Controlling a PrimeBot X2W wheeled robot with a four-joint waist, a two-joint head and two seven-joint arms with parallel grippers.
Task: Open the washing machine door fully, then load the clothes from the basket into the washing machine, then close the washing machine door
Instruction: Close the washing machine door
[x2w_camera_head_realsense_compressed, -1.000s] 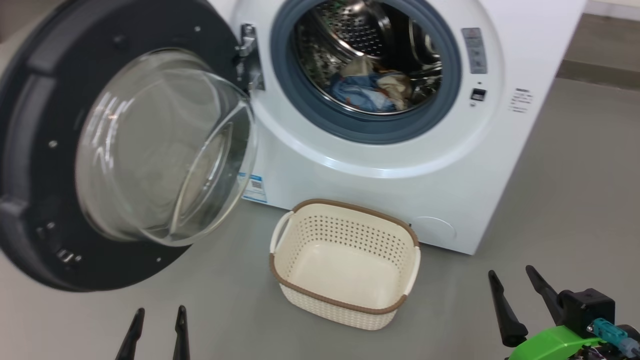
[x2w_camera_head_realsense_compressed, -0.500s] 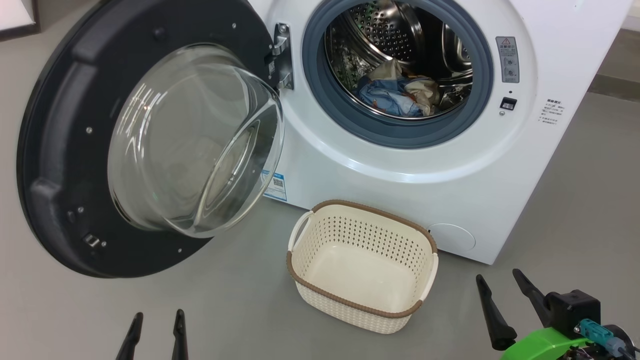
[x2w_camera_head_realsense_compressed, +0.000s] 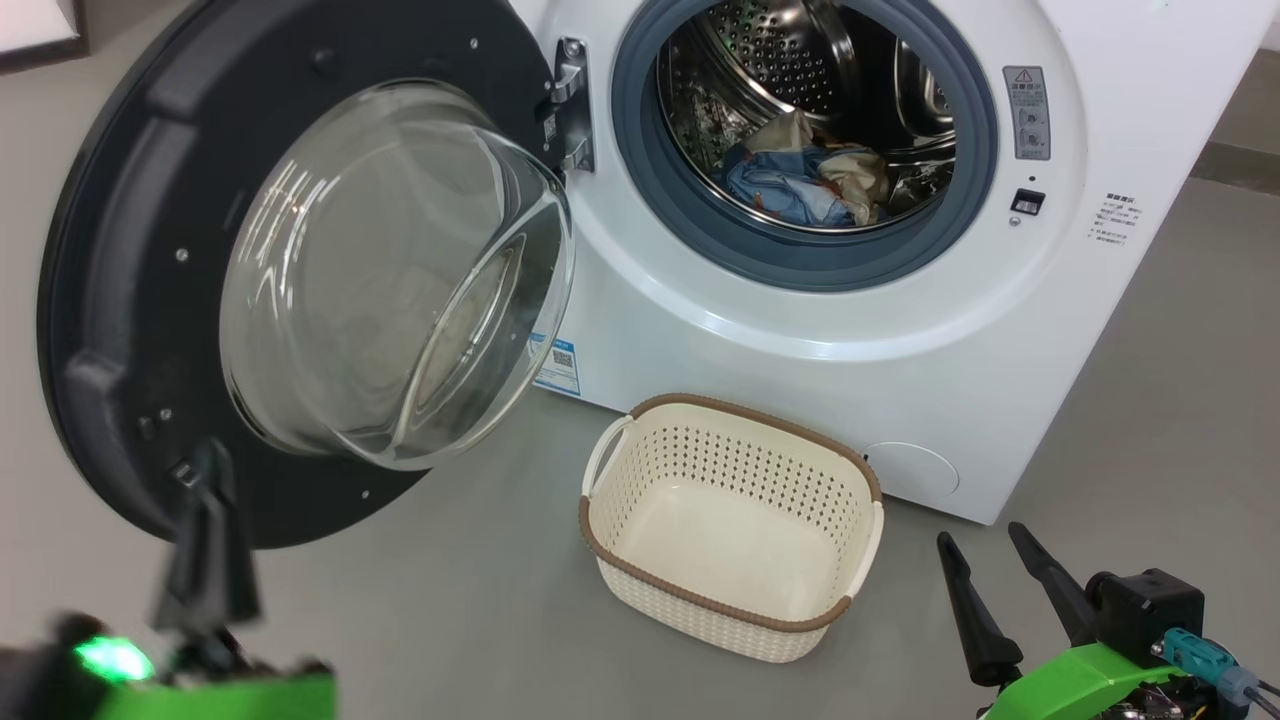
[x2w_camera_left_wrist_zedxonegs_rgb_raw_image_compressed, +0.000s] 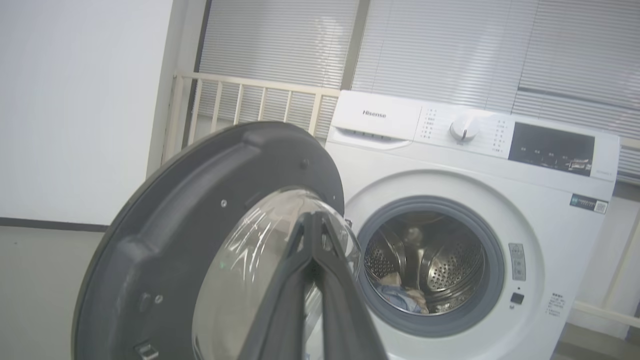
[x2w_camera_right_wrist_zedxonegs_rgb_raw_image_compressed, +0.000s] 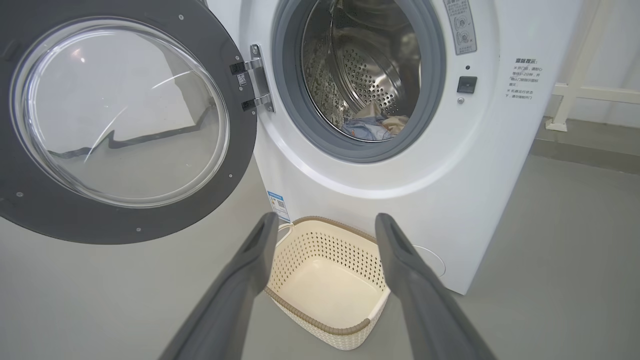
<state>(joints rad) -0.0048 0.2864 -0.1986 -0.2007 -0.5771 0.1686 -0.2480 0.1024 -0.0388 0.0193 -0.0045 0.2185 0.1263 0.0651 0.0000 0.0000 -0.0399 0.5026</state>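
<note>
Left pincer (x2w_camera_left_wrist_zedxonegs_rgb_raw_image_compressed: 312, 218) has risen, tips together, before door (x2w_camera_left_wrist_zedxonegs_rgb_raw_image_compressed: 165, 225).

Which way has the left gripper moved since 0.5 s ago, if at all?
Yes. The left gripper rose and went left, away from the basket, now overlapping the washing machine door's lower rim; the basket itself barely shifted.

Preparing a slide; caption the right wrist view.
Open right end effector frames the empty basket; clothes lie in the washing machine, door wide open.

Bright even light, glare streaks on the washing machine door (x2w_camera_head_realsense_compressed: 330, 270), left pincer (x2w_camera_head_realsense_compressed: 208, 475) blurred, soft shadows
</note>
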